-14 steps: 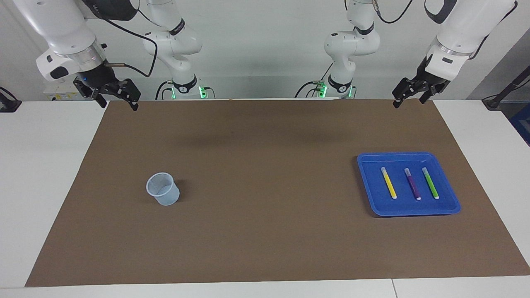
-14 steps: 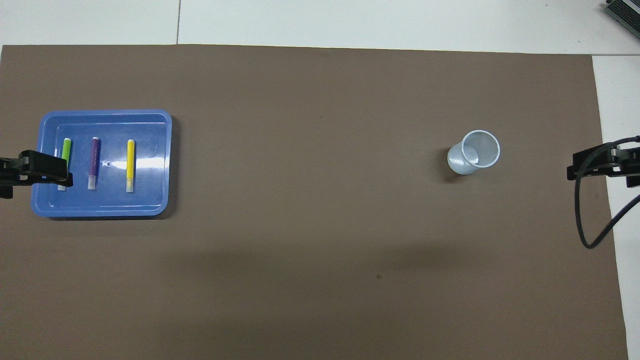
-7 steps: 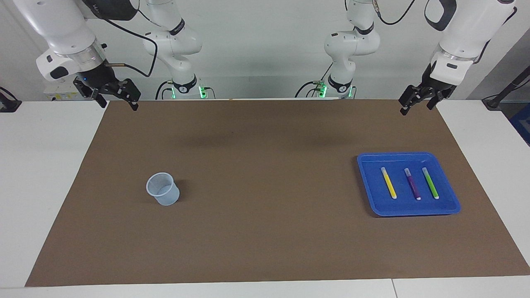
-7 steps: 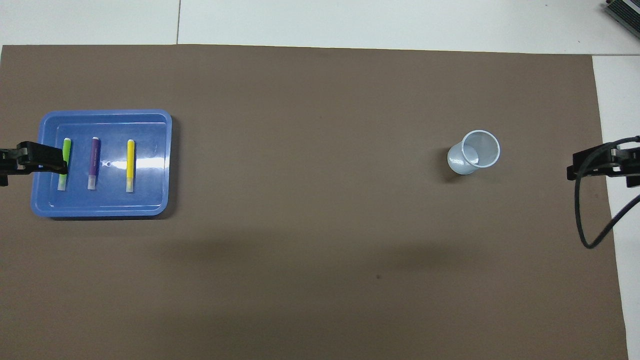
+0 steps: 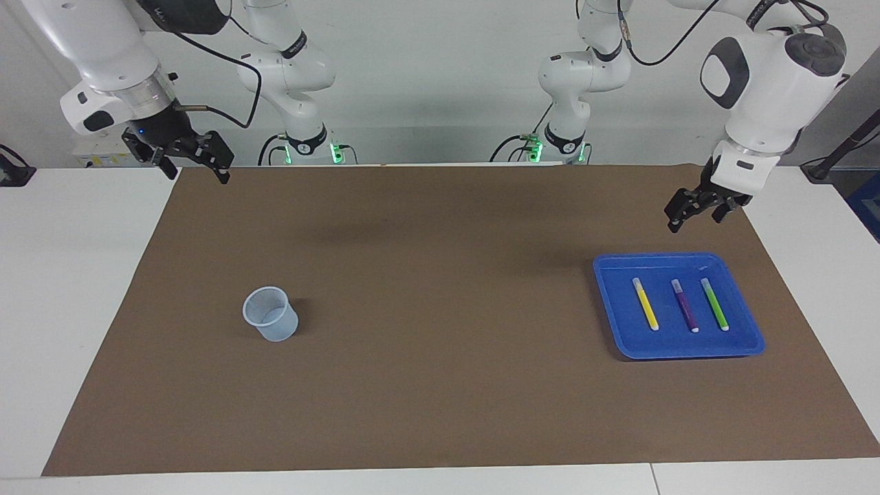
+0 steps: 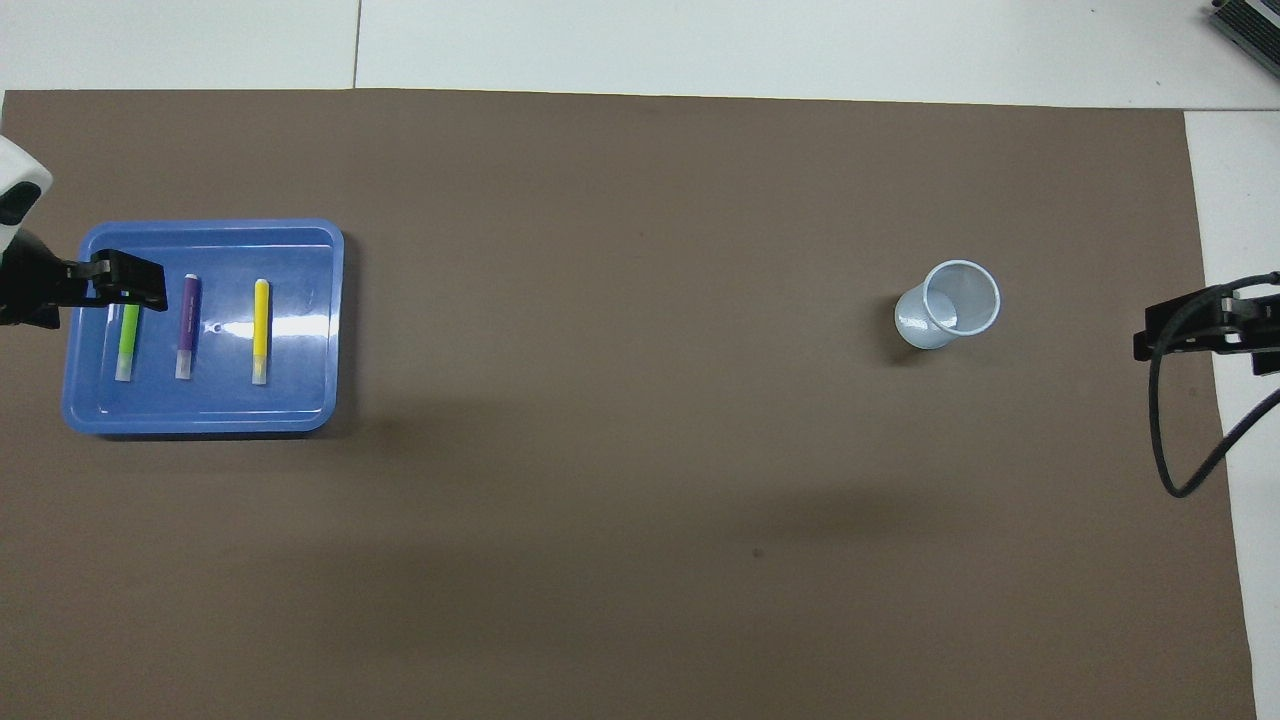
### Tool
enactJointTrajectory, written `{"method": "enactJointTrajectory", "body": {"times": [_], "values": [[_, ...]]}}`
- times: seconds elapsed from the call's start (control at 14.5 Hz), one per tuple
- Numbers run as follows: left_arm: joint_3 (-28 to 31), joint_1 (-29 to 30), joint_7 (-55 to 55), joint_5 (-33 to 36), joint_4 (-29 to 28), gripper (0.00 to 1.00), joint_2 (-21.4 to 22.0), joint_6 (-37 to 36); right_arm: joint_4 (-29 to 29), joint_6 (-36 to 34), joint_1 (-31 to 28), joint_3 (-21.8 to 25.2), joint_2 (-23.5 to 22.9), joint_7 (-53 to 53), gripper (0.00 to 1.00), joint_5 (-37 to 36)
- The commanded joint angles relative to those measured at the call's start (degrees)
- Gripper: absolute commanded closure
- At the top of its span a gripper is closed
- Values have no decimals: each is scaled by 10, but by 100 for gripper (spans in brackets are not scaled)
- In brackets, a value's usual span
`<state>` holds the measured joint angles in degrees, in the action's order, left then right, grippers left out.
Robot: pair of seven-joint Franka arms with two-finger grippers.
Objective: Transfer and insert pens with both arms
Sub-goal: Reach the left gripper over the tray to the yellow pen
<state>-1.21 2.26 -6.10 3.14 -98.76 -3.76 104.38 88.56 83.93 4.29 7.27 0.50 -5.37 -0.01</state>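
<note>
We see that the left gripper [image 5: 696, 212] has come forward and down over the last second — before it hung high above the blue tray, now it hangs lower above the tray [image 5: 749, 347]. Its jaws are open and hold nothing. In the overhead view it covers the far end of the green pen [image 6: 127, 340], but it is only above it, not touching.

The three pens have not moved: the yellow pen [image 5: 645, 304], the purple pen [image 5: 685, 305] and the green one lie side by side in the tray, at the left arm's end of the tabletop. The clear cup [image 5: 271, 314] stands toward the right arm's end, empty.

The right gripper [image 5: 192, 159] waits over its own end of the mat, jaws open — it did not change.

We judge the first pick-up is starting; no pen is transferred yet.
</note>
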Motion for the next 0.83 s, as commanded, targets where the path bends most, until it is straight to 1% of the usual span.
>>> {"method": "enactJointTrajectory", "body": {"times": [0.0, 0.07, 0.21, 0.35, 0.48, 0.55, 0.69, 0.76], "values": [[-4, 14, 23, 10, -4, 0, -32, 35, 9, -1, -4, -2, 7, -16, 0, 12], [-4, 17, 24, 10, -10, 0, -37, 47, 9, -1, -5, -2, 7, -16, 0, 12], [-4, 17, 25, 10, -44, 0, -39, 71, 9, 0, -4, -2, 7, -16, 0, 12], [-4, 18, 25, 10, -88, 0, -36, 86, 10, 0, -4, -2, 7, -16, 0, 13], [-5, 15, 25, 10, -143, 0, -35, 141, 11, -1, -4, -2, 8, -16, 0, 13], [-5, 17, 25, 9, -159, 0, -40, 162, 11, -1, -4, -2, 8, -16, 0, 12], [-5, 13, 24, 10, -182, 0, -53, 182, 12, 0, -4, -2, 9, -16, 0, 12], [-5, 11, 25, 9, -186, 0, -57, 192, 12, 0, -5, -2, 9, -15, 0, 12]]}}
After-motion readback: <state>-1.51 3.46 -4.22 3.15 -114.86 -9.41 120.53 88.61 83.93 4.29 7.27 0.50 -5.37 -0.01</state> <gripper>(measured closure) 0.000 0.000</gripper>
